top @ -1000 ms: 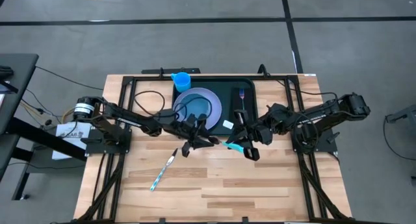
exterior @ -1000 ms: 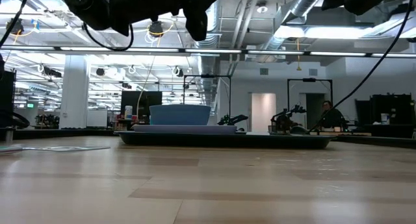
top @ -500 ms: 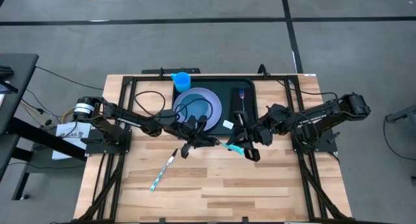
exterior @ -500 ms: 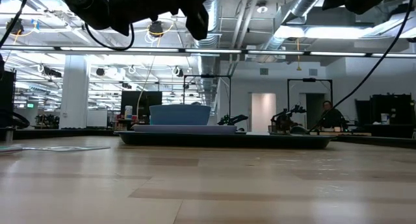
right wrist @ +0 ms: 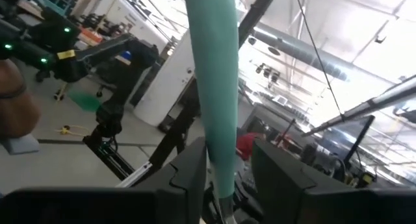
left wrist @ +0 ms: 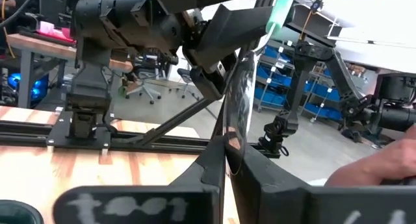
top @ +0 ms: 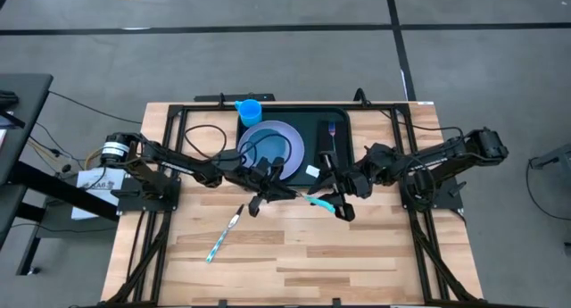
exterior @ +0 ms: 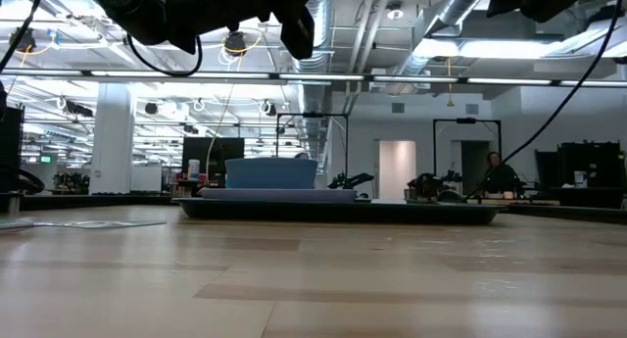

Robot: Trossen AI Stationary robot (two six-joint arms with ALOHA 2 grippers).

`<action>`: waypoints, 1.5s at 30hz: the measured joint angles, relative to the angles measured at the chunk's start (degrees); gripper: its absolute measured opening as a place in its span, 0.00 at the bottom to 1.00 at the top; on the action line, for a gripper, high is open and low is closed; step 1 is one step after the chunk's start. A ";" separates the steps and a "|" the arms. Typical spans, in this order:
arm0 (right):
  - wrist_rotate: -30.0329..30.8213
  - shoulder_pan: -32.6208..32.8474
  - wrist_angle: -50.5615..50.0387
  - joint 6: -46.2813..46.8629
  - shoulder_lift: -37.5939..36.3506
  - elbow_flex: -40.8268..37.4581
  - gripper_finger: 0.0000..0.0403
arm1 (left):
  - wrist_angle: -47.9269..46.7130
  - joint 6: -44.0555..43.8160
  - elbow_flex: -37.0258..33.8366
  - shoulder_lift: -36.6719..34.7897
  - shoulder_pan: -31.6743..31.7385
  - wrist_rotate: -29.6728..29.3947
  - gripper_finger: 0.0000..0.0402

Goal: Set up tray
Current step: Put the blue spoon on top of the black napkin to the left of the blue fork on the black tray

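Observation:
The dark tray [top: 343, 120] sits at the table's far middle. It holds a lavender plate [top: 272, 145], a blue cup [top: 250, 110] and a black napkin with a fork [top: 330, 134]. Just near of the tray, a teal-handled utensil [top: 318, 200] hangs in the air between my two grippers. My left gripper [top: 287, 194] is shut on its metal end. My right gripper [top: 333, 202] stands open with the teal handle [right wrist: 218, 107] between its fingers. A second utensil [top: 225, 235] lies flat on the wood, near and to the left. My left gripper pinches the utensil's shiny metal end [left wrist: 234, 130] between its two fingers. It comes level from the table's left, and the utensil runs on beyond the fingertips toward the other gripper. The utensil is clear of the table. My right gripper has the handle close against one finger [right wrist: 192, 169], while the other finger [right wrist: 279, 172] stands off it with a gap. I cannot tell whether the near finger touches the handle.
Black frame rails [top: 178, 120] run along the table's left, right and far sides. Bare wood [top: 294, 263] spreads over the near half of the table. In the low view the tray [exterior: 392, 213] shows at the far side, with a person [exterior: 495, 171] in the room behind.

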 joint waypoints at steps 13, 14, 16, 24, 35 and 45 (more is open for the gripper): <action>8.34 0.04 -4.84 1.39 0.00 0.00 0.52 | -0.02 -2.17 0.00 0.00 0.22 2.73 0.00; 8.47 0.03 -5.55 1.62 -0.07 0.00 0.54 | 0.01 -2.56 0.00 0.00 0.38 3.40 0.00; 8.83 0.02 -6.94 1.72 -0.20 0.00 0.59 | 0.09 -2.73 0.00 0.00 0.64 4.27 0.00; 17.96 0.05 -12.49 1.76 -0.22 0.00 0.65 | 0.13 -5.01 0.00 0.00 2.64 6.96 0.00; 27.00 0.02 -16.81 1.72 -0.24 -0.01 0.65 | -0.36 -9.14 -0.04 -0.93 8.34 13.37 0.00; 38.07 0.02 -19.08 1.63 -0.24 -0.02 0.65 | -15.47 -5.33 -0.04 -9.99 13.23 12.12 0.00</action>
